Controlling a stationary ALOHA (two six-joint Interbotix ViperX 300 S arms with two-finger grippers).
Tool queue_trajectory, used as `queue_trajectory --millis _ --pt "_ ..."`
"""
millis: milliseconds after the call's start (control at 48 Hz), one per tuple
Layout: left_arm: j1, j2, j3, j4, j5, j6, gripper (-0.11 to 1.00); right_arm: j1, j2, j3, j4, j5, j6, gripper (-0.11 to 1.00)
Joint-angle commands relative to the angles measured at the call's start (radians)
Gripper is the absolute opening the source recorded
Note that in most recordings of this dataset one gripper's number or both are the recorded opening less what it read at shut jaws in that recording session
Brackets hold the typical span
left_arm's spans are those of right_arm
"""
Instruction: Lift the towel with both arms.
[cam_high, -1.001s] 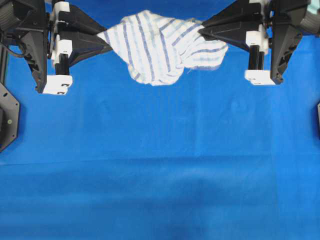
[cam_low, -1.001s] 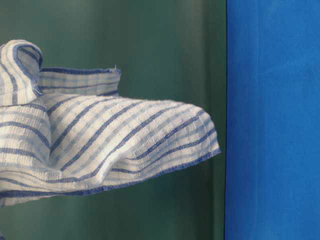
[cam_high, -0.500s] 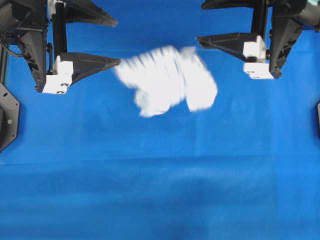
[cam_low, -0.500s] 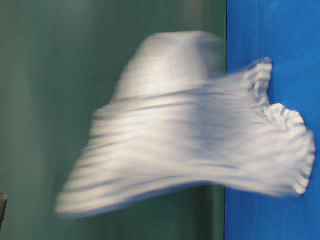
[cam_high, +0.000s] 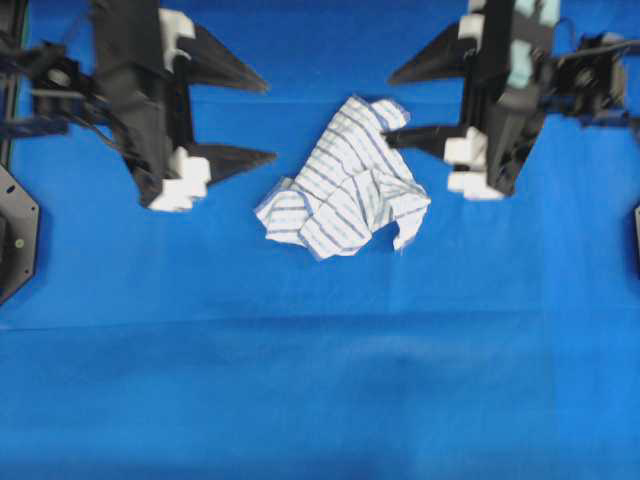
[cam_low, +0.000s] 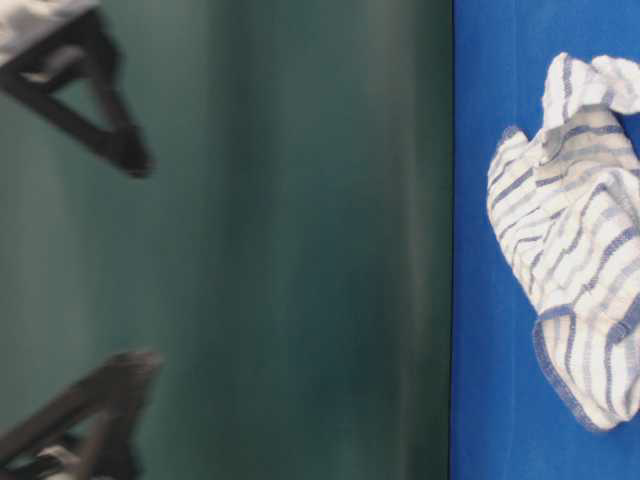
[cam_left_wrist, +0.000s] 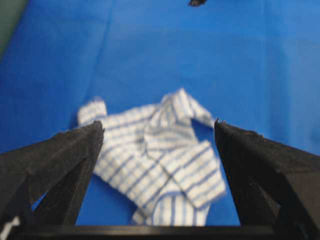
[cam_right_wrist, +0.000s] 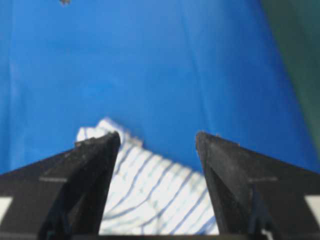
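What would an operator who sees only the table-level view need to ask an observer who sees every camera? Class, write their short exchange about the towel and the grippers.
Operator: I see the towel down on the cloth and blurred fingers. Are the jaws open?
Observer: Yes. Overhead, the left gripper and the right gripper both stand wide open.
Operator: Where is the towel relative to them?
Observer: The towel lies crumpled on the tablecloth between them, one gripper on each side, gripped by neither.
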Motion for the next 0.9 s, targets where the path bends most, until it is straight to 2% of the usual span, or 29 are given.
queue_trajectory --millis 0,167,334,626,876 --pt "0.002 0.044 0.015 -0.003 -0.048 -0.002 0.88 0.000 0.012 0.040 0.003 -0.058 0.014 0.65" --pt "-0.011 0.160 0.057 -0.002 -0.092 -0.002 0.88 0.000 0.089 0.117 0.003 -0.150 0.051 0.65" --pt "-0.012 0.290 0.081 -0.002 -0.120 0.002 0.88 0.002 0.195 0.153 0.005 -0.233 0.092 0.65" --pt "-0.012 0.502 0.089 -0.003 -0.201 0.006 0.88 0.000 0.403 0.155 0.006 -0.290 0.138 0.65" --pt "-0.012 0.580 0.098 -0.002 -0.256 0.008 0.88 0.000 0.486 0.153 0.008 -0.304 0.160 0.65"
